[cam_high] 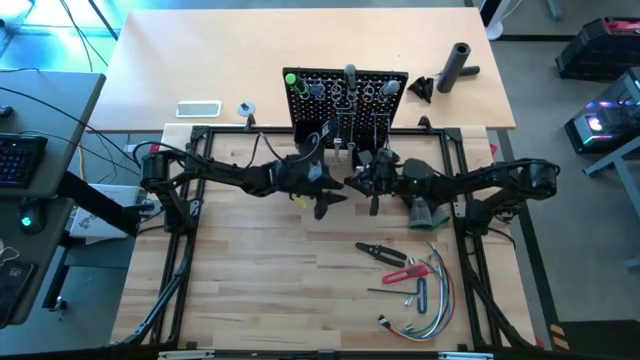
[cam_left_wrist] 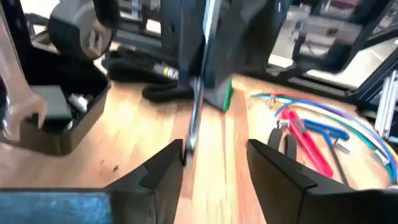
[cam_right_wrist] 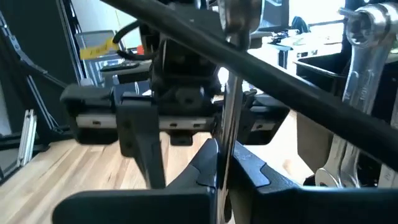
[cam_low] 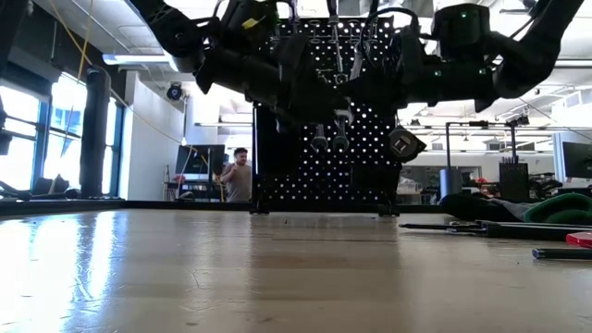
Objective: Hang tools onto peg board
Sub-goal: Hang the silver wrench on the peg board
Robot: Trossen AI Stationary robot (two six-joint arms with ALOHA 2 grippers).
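Note:
The black peg board (cam_high: 345, 95) stands upright at the far middle, with a green-handled tool (cam_high: 291, 79) and silver wrenches (cam_low: 329, 137) hanging on it. Both arms meet just in front of it, above the table. My right gripper (cam_right_wrist: 225, 174) is shut on a silver wrench (cam_right_wrist: 229, 118). My left gripper (cam_left_wrist: 214, 168) faces it and is open; the wrench's lower end (cam_left_wrist: 190, 140) hangs close by one fingertip (cam_left_wrist: 176, 154), and I cannot tell whether they touch. Black pliers (cam_high: 380, 252) and a red-handled tool (cam_high: 410, 270) lie on the table at the near right. My right gripper pinches the wrench's shaft (cam_right_wrist: 227, 149) between its two fingers, which lie across it. It comes roughly level from the table's right side. The wrench stands about upright, its ring end (cam_right_wrist: 239, 18) above the fingers and its lower end clear of the table.
A bundle of coloured wires (cam_high: 428, 298) lies near the front right, and a dark green object (cam_high: 425, 213) under the right arm. Behind the board are a black cylinder (cam_high: 458, 65), a white slab (cam_high: 198, 109) and a small roll (cam_high: 245, 108). A person (cam_low: 239, 176) stands far off.

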